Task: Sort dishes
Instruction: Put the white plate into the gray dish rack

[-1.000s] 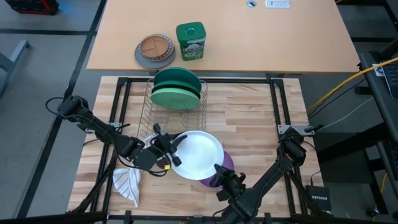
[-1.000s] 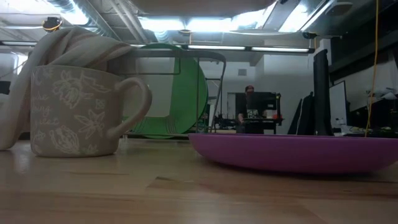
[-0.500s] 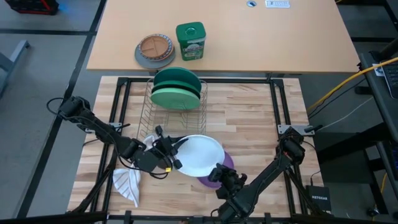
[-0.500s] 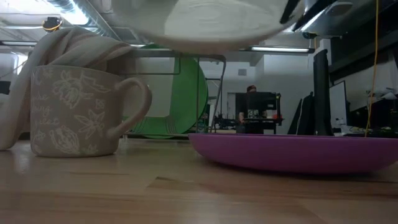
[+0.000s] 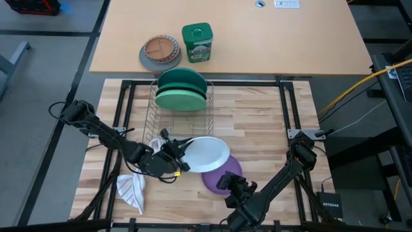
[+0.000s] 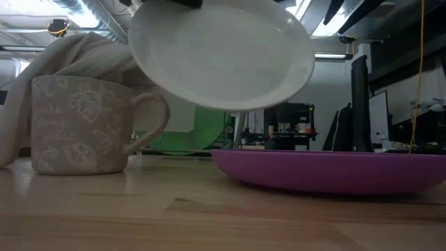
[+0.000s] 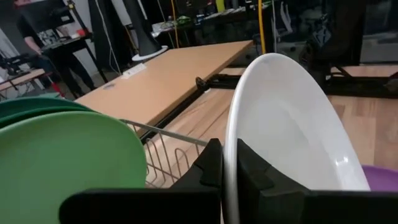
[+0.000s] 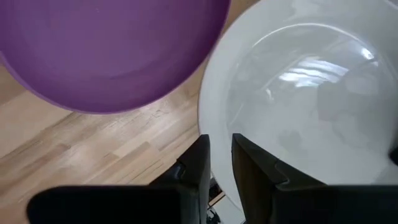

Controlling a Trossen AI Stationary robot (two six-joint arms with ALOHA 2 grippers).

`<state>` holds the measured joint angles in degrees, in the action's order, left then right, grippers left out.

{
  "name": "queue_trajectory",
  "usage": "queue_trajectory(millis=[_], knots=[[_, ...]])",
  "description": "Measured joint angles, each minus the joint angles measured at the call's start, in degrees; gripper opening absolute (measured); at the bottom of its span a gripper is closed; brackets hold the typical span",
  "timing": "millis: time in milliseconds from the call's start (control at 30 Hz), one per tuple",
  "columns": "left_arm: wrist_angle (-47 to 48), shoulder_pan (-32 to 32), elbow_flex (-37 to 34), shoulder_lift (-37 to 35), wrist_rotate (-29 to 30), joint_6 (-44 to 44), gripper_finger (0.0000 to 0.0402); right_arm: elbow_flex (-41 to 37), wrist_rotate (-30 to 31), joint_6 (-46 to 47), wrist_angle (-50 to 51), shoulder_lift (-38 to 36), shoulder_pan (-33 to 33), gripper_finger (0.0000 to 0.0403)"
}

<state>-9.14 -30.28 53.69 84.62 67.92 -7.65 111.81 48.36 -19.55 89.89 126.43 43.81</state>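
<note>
My left gripper (image 5: pixel 179 158) is shut on the white plate (image 5: pixel 207 153), which hangs tilted above the table. The small purple plate (image 5: pixel 223 175) lies flat on the wood beneath it and fills the low view's right side (image 6: pixel 327 171). My right gripper (image 5: pixel 225 182) hovers over the purple plate's near side, fingers a narrow gap apart (image 8: pixel 221 149), holding nothing. The darker green plate (image 5: pixel 183 82) and the teal plate (image 5: pixel 182 98) stand on edge in the wire rack (image 5: pixel 182 119). My left gripper pinches the white plate's rim (image 7: pixel 229 155) between its two fingers, at the plate's left side. The fingers come roughly level from the table's left. The plate is lifted clear and tipped steeply, with its upper face toward the table's near edge.
A patterned cup (image 6: pixel 77 125) with a cloth (image 5: pixel 132 188) draped over it stands at the near left. A tan and grey divided plate (image 5: pixel 161 51) and a green canister (image 5: pixel 197 42) sit on the far tan table. A person (image 6: pixel 279 115) stands in the room behind.
The white plate was level above the purple plate and now hangs tipped on edge in my left gripper. It has dropped into the low view and shifted toward the rack, uncovering the purple plate. My right gripper has drawn back slightly toward the near edge, away from the white plate's rim.
</note>
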Motion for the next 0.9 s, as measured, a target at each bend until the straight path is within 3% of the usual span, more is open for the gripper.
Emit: queue_trajectory(millis=[200,400,700,900], knots=[[-0.2,0.0,0.0,0.0,0.0,-0.7,0.0001,-0.1,-0.3,1.1,0.0,0.1,0.0,0.0069],[-2.0,-0.8,0.1,-0.1,0.0,-0.9,0.0001,-0.1,-1.0,11.7,0.1,0.1,0.0,0.0069],[-13.6,-1.7,0.2,-0.2,-0.2,9.6,0.0000,-0.1,-18.8,23.7,0.1,0.1,0.2,0.0069],[-21.6,-0.8,2.1,-0.2,0.7,23.8,0.0000,-0.1,-26.2,28.4,0.2,0.1,1.3,0.0069]])
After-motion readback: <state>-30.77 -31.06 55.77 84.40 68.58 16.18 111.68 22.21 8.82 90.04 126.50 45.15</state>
